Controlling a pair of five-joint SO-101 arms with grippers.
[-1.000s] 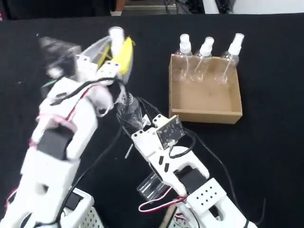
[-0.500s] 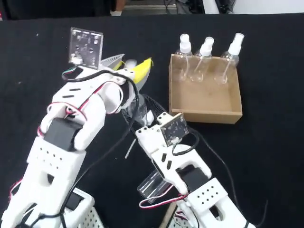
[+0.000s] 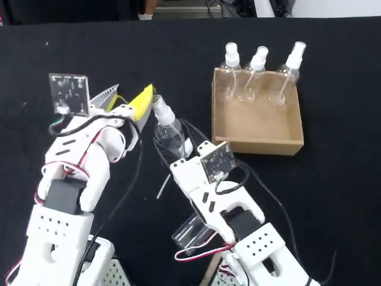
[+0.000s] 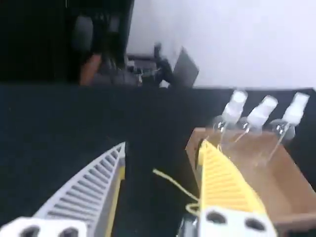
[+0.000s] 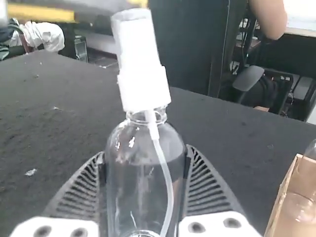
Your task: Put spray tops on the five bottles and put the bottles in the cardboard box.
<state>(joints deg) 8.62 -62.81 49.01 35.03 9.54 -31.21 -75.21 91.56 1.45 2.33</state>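
the right end effector (image 3: 172, 138) is clamped on a clear bottle (image 3: 169, 132), its black ribbed fingers pressing the body from both sides. the held bottle is up above the black desk (image 3: 345, 179), to the left of the cardboard box (image 3: 257, 144). it tilts away from the arm, and a white spray top (image 3: 159, 107) sits in its neck. in the right wrist view the top's thin tube runs down inside the bottle.

the left end effector (image 3: 132, 92) hangs open just beside that spray top, holding nothing. its yellow finger (image 3: 143, 98) lies closest to the top and the grey one is further out. in the left wrist view bare desk shows between them. i cannot tell whether the yellow finger touches the top.

inside the box, three bottles (image 3: 257, 74) with white spray tops stand in a row, leaning on the far wall. the rest of the box floor is bare cardboard. the box's left wall stands near the held bottle, with a strip of desk between them.

a thin white stick (image 3: 161, 189) lies on the desk between the two arms. a clear plastic piece (image 3: 189, 233) lies against the right arm, lower down near its base. a black cable (image 3: 275, 210) trails from the right arm over the desk in front of the box.
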